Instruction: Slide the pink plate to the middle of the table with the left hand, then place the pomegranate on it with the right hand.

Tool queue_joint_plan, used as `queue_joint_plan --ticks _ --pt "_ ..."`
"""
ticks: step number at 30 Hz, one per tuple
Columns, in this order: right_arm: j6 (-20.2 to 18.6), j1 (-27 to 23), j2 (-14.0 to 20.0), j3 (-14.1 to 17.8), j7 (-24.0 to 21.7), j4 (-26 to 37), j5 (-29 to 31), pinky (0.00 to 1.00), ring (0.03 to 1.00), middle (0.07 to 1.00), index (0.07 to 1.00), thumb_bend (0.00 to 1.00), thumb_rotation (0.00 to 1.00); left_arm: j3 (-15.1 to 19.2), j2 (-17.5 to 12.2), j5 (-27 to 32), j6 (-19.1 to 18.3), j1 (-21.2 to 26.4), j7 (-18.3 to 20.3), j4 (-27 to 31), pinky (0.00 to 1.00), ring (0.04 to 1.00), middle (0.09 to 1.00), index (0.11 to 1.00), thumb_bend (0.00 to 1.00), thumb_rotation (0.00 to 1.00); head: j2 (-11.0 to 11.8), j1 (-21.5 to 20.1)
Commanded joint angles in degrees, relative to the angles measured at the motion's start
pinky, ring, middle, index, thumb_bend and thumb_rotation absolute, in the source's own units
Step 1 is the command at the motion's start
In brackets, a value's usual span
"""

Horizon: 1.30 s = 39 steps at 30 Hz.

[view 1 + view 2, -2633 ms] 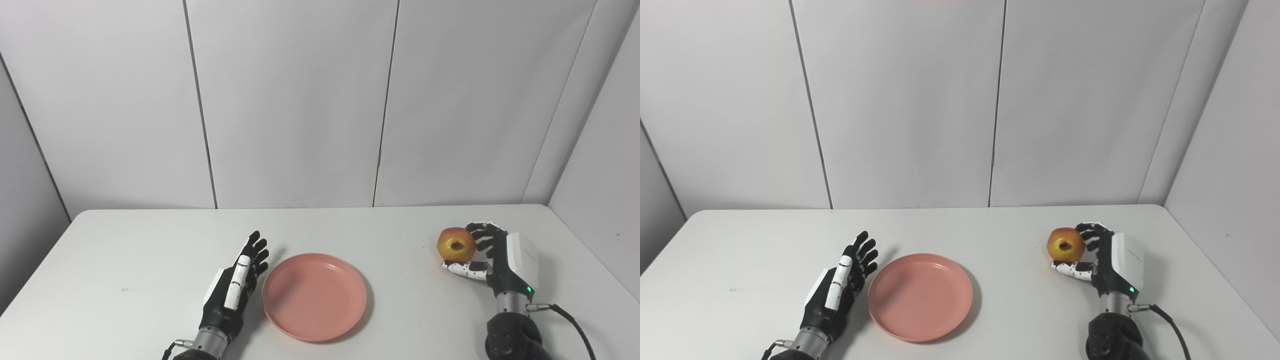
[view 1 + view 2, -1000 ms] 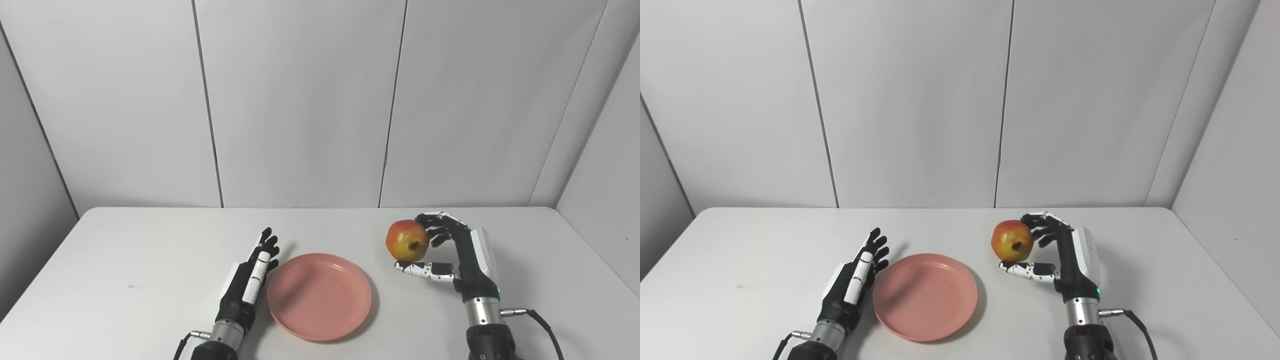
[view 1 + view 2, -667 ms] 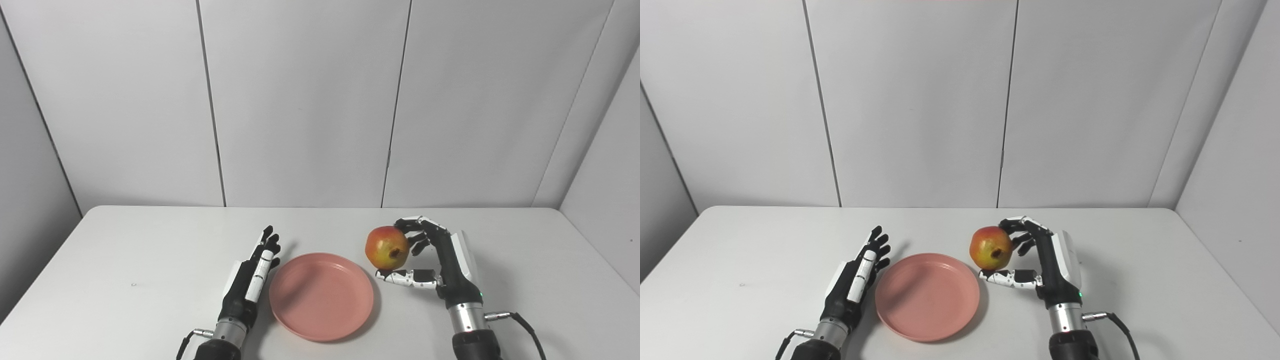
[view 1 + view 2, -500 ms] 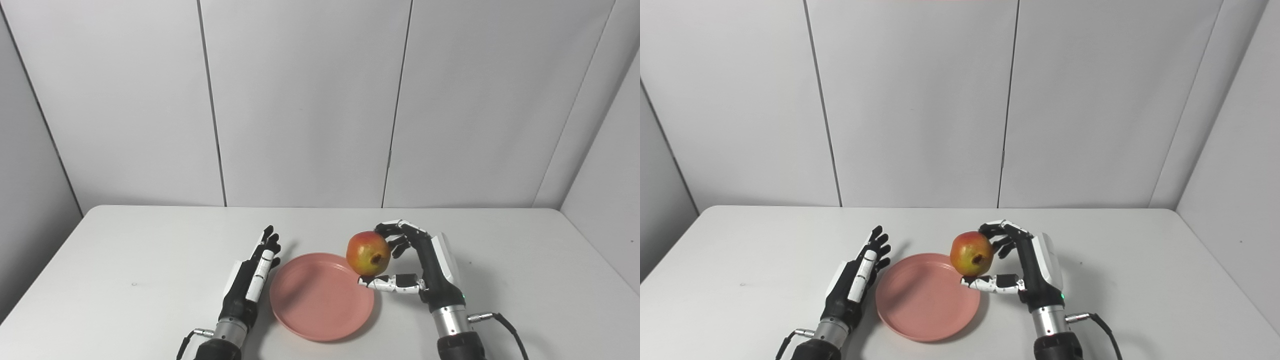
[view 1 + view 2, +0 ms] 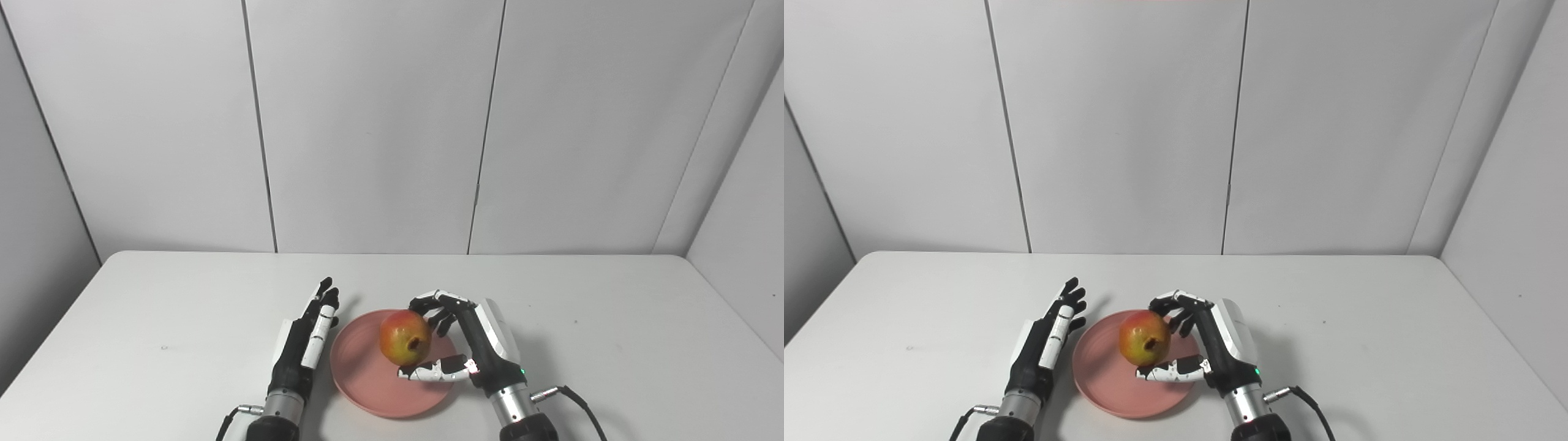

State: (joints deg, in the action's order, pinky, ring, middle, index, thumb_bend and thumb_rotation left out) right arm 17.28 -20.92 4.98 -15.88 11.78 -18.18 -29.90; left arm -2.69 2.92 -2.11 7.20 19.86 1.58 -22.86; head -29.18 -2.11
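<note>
Pomegranate (image 5: 404, 337) held over the pink plate (image 5: 361, 383), low in the middle of the frame, cradled in the right hand (image 5: 474, 346). Thumb lying under the fruit, dark fingers (image 5: 432, 301) curled over its top and far side. Calyx end turned forward and slightly down toward the camera. Impossible to tell whether the fruit touches the plate or hangs just above it.

Left hand (image 5: 304, 343) empty, lying just beside the plate's left rim, fingers straight and close together, pointing toward the upper part of the frame. Contact with the rim not clear.

Judged by looks: a firm, round, fairly heavy fruit with a smooth, leathery skin, stiff enough to bear a squeeze but prone to roll once released. Best taken across the widest girth, thumb opposite the fingers, as held now. Plate likely light plastic, apt to skid on the white table (image 5: 612, 318) under a sideways push.

Left eye view: a strip of the plate's inner floor (image 5: 358, 358) visible between the left hand and the fruit. Right eye view: more of the right hand's white back (image 5: 1237, 337) and more of the plate floor left of the fruit, but little more about clearance beneath.
</note>
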Motion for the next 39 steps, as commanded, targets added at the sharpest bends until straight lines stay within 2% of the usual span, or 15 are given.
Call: queue_joint_plan --ticks 1,6,10,13,17,21,23,26,27,29,31,32,33,35,39 --pt "3.42 -3.08 -0.25 -0.42 0.89 0.56 -1.07 0.38 0.451 0.453 0.527 0.52 0.0 -0.52 0.3 0.68 1.28 -0.74 0.81 -0.96 0.92 0.96 0.983 0.979 0.51 1.0 -0.19 0.08" --pt "3.35 -3.8 0.43 -1.2 0.5 -1.19 -2.69 0.39 0.46 0.455 0.527 0.52 0.0 -1.07 0.49 -4.51 0.05 -1.09 -3.98 -0.41 0.87 0.899 0.925 0.919 0.52 1.0 -0.26 0.06" --pt "2.98 -4.53 1.2 -1.6 0.19 -2.29 -3.76 0.39 0.468 0.459 0.526 0.52 0.0 -0.52 0.64 0.14 1.2 -0.92 -0.15 -0.88 0.91 0.936 0.955 0.948 0.49 1.0 -0.05 0.11" --pt "2.18 -4.78 1.65 -1.87 -0.36 -2.28 -4.33 0.4 0.477 0.463 0.523 0.52 0.0 -0.76 0.3 0.87 1.93 -0.61 1.1 -1.42 0.92 0.956 0.977 0.974 0.5 1.0 0.0 0.13" --pt "-0.37 -4.27 1.98 -1.98 -2.94 0.21 -4.3 0.43 0.505 0.47 0.518 0.52 0.0 -0.81 0.2 0.55 1.76 -0.67 1.02 -1.25 0.93 0.959 0.979 0.975 0.51 1.0 -0.08 0.0" --pt "-1.87 -4.15 2.24 -1.81 -3.94 1.55 -5.65 0.46 0.53 0.477 0.512 0.52 0.0 -1.05 0.61 -3.59 -0.08 -1.1 -3.27 -0.18 0.87 0.905 0.931 0.924 0.5 1.0 -0.27 -0.13" --pt "-2.52 -4.26 2.31 -1.56 -4.39 1.59 -5.81 0.46 0.531 0.476 0.514 0.52 0.0 -0.95 0.7 -3.17 0.04 -1.07 -3.05 -0.21 0.87 0.907 0.932 0.926 0.49 1.0 -0.26 -0.26" --pt "-3.96 -4.34 2.54 -1.46 -5.88 1.92 -5.74 0.49 0.556 0.481 0.511 0.52 0.0 -0.72 0.49 -0.03 1.05 -0.83 0.02 -0.84 0.92 0.947 0.967 0.964 0.49 1.0 -0.19 -0.17" --pt "-4.57 -4.32 2.68 -1.51 -6.72 2.22 -5.66 0.51 0.575 0.56 0.504 0.51 0.07 -0.7 0.43 0.35 1.26 -0.76 0.4 -1.03 0.92 0.95 0.969 0.967 0.49 1.0 -0.2 -0.06" --pt "-5.24 -4.29 2.95 -1.66 -7.94 2.75 -5.73 0.55 0.623 0.663 0.499 0.51 0.14 -0.76 0.32 0.55 1.45 -0.7 0.68 -1.12 0.92 0.955 0.975 0.973 0.5 1.0 -0.23 -0.13" --pt "-6.03 -4.14 3.04 -1.72 -8.8 3.52 -5.94 0.58 0.646 0.689 0.499 0.51 0.15 -0.99 0.28 -1.07 1.0 -0.78 -0.67 -0.77 0.91 0.948 0.971 0.97 0.5 1.0 -0.36 -0.22" --pt "-6.46 -4.06 3.07 -1.75 -9.2 3.93 -6.04 0.6 0.663 0.705 0.626 0.56 0.19 -1.11 0.33 -2.47 0.57 -0.83 -1.99 -0.54 0.89 0.929 0.955 0.954 0.5 1.0 -0.36 -0.22" --pt "-6.91 -4.0 3.1 -1.78 -9.55 4.3 -6.23 0.62 0.683 0.722 0.709 0.59 0.22 -1.24 0.35 -3.57 0.25 -0.85 -2.99 -0.41 0.87 0.91 0.937 0.937 0.5 1.0 -0.43 -0.27" --pt "-7.65 -3.94 3.11 -1.89 -9.86 4.86 -6.85 0.64 0.714 0.749 0.755 0.6 0.26 -1.12 0.49 -3.84 0.1 -0.89 -3.51 -0.34 0.87 0.9 0.927 0.924 0.5 1.0 -0.4 -0.3" --pt "-8.54 -3.89 3.15 -2.05 -10.46 5.44 -7.61 0.71 0.781 0.797 0.778 0.61 0.3 -0.97 0.31 -1.02 1.32 -0.68 -0.91 -0.86 0.9 0.934 0.957 0.951 0.49 1.0 -0.52 -0.31"
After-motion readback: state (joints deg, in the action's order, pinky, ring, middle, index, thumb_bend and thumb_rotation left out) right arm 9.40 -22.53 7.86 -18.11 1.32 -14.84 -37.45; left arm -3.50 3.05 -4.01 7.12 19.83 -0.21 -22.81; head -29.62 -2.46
